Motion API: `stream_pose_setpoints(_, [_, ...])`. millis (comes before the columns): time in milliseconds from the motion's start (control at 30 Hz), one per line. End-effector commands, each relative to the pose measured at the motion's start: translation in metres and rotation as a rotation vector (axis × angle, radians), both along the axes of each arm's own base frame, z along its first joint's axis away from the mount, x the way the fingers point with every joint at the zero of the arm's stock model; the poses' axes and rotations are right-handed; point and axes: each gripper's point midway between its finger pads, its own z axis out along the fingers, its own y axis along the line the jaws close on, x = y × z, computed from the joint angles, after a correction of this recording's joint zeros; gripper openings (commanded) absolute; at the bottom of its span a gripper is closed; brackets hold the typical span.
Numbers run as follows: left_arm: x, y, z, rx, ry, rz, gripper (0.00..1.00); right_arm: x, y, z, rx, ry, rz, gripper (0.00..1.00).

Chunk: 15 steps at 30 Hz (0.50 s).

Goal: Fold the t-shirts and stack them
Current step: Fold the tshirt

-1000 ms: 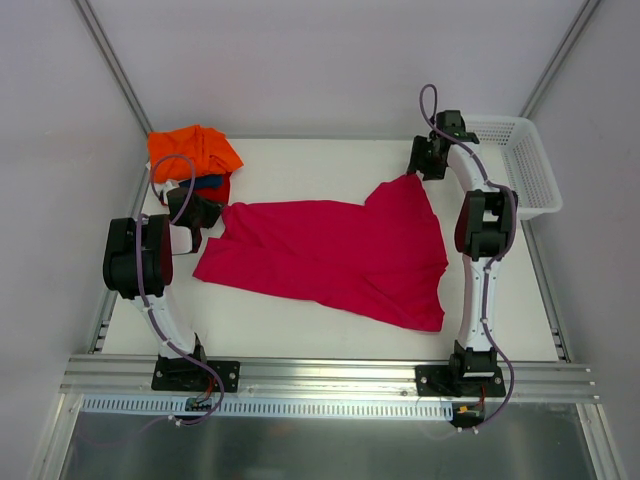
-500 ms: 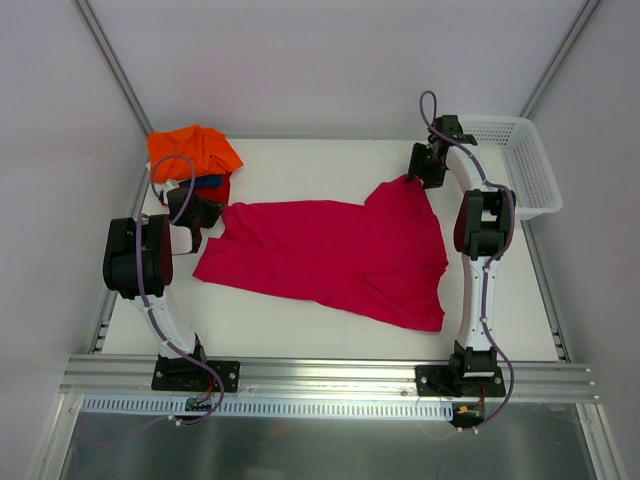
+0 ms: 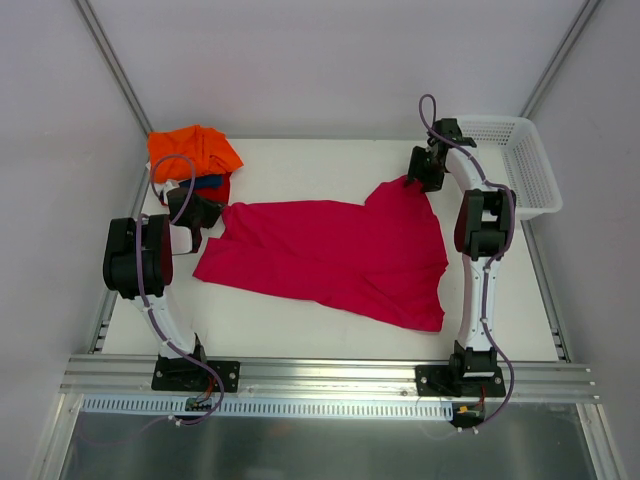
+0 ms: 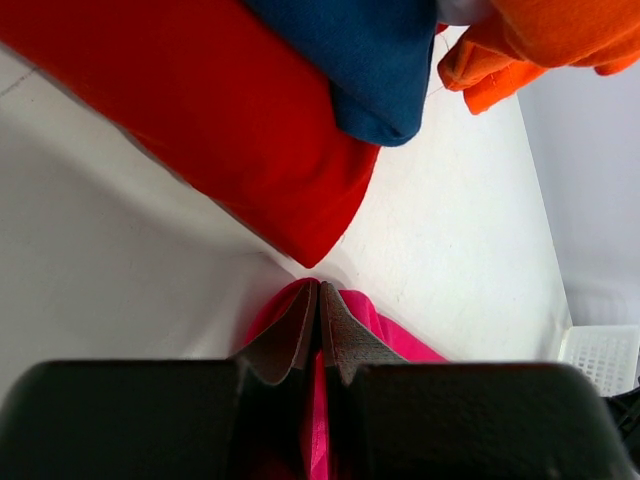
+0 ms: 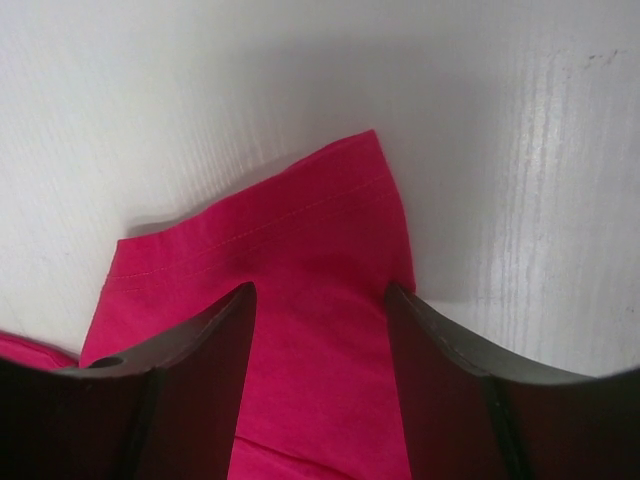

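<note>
The large magenta-pink t-shirt (image 3: 335, 250) lies spread flat across the middle of the table. My left gripper (image 3: 205, 215) is shut on its left corner (image 4: 345, 310), with pink cloth pinched between the pads. My right gripper (image 3: 418, 170) is open over the shirt's far right corner (image 5: 300, 260), both fingers over the cloth. Folded orange (image 3: 192, 150), dark blue (image 3: 207, 182) and red (image 3: 222, 190) t-shirts sit stacked at the far left. In the left wrist view they are the red (image 4: 200, 120), the blue (image 4: 350, 60) and the orange (image 4: 530, 45) cloth.
A white plastic mesh basket (image 3: 522, 160) stands at the far right, beside the right arm; its corner shows in the left wrist view (image 4: 600, 355). The white table (image 3: 300, 160) has metal frame rails along its sides and front.
My right gripper has edged slightly toward the shirt's far right corner. The left arm and the shirt have not visibly moved.
</note>
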Motion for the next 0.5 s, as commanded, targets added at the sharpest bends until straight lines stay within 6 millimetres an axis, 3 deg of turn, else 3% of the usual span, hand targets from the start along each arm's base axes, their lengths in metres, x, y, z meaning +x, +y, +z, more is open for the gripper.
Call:
stream_pose_setpoints(0, [0.009,0.002,0.024,0.016,-0.068,-0.021,0.00,-0.001,-0.002,0.025,-0.033,-0.040,0.003,0.59])
stream_pose_setpoints(200, [0.003,0.012,0.018,0.050,-0.010,0.014,0.00,-0.006,0.014,0.023,-0.025,-0.024,0.036,0.59])
stream_pose_setpoints(467, [-0.003,0.033,0.038,0.138,-0.012,0.061,0.00,-0.012,0.035,0.039,-0.028,-0.077,0.076,0.58])
